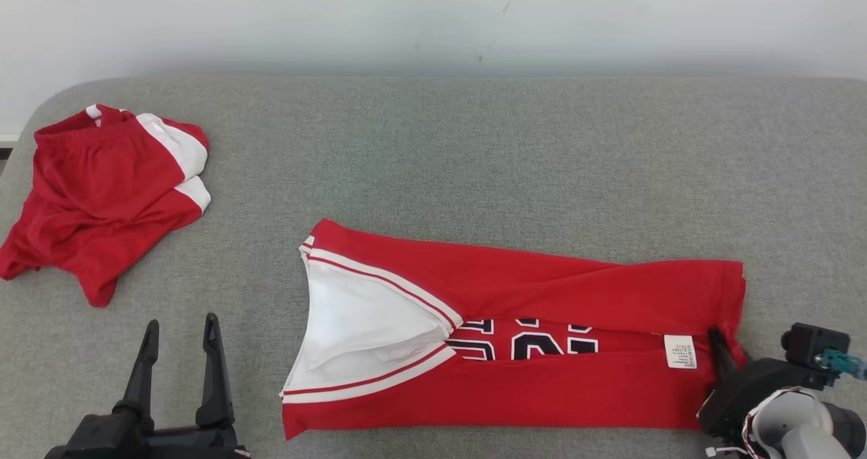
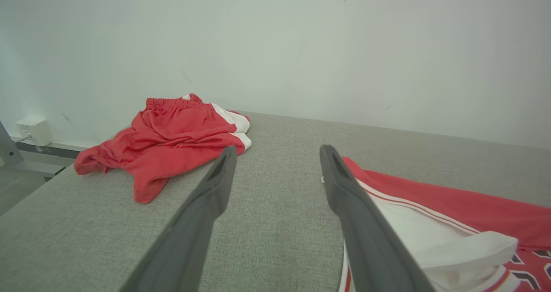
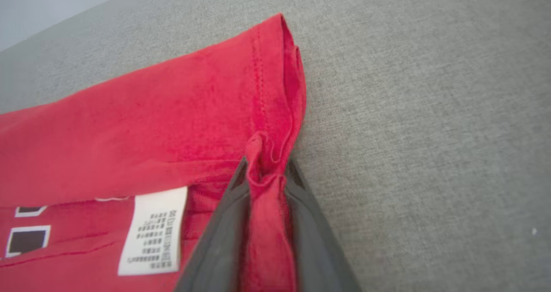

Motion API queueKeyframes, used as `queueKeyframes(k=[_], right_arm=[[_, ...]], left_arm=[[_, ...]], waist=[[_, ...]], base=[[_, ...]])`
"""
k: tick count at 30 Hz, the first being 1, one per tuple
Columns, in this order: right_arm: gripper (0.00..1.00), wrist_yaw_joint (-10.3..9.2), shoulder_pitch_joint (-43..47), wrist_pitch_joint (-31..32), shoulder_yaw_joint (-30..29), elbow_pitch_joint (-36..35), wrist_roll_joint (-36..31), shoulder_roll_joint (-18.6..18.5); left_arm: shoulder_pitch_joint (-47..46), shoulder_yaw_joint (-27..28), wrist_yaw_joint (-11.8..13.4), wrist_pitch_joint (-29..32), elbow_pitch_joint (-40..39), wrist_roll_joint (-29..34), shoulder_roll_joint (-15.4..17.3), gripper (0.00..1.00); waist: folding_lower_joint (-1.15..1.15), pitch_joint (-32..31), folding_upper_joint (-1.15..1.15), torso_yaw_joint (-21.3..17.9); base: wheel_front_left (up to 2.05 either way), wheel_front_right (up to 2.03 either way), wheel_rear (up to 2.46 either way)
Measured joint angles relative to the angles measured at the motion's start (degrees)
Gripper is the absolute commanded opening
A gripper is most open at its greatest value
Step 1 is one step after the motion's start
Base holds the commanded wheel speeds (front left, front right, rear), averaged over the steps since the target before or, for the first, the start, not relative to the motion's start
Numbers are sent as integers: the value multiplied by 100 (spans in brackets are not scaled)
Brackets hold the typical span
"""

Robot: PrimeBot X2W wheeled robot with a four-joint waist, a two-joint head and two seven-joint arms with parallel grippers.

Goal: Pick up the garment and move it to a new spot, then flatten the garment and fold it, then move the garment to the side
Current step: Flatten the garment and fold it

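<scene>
Grey worktop (image 1: pixel 474 141), white wall (image 1: pixel 433 19) behind. The jersey (image 1: pixel 542 290) lies folded lengthwise, near centre. My right claw (image 3: pixel 267 167) pinches its right hem (image 3: pixel 282 89); my left claw (image 1: pixel 181 323) is wide, near left. I'd lift low and carry the hem leftward, layers aligned.

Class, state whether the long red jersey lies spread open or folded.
Folded: long edges of the red sports jersey turn inward, partly covering its black numbers; the white care label faces up.

Garment (image 1: pixel 542 290) lies on the tabletop (image 1: pixel 474 147). Shorts (image 1: pixel 101 188) well to its left, farther back. Care label (image 1: pixel 680 351) on top near its right end.
</scene>
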Motion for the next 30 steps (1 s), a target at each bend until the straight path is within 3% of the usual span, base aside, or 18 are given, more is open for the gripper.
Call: queueKeyframes(k=[7,13,17,23,30], right_arm=[[0,16,-35,-155,104,134,177,-196],[0,16,-101,-231,-313,276,227,-1039],[0,16,-166,-170,-493,275,120,-1328],[0,16,-221,-27,-399,-26,34,-1185],[0,15,-134,237,265,-921,63,-532]], left_arm=[[71,149,-74,0,24,130,-76,100],[147,196,-121,0,37,199,-110,100],[188,205,-123,0,40,213,-115,100],[210,221,-129,0,63,214,-124,100],[224,202,-127,0,98,196,-129,100]], waist=[[1,-106,0,-61],[1,-265,0,-170],[1,-321,0,-247],[1,-371,0,-349],[1,-418,0,-452]], base=[[0,0,0],[0,0,0],[0,0,0],[0,0,0],[0,0,0]])
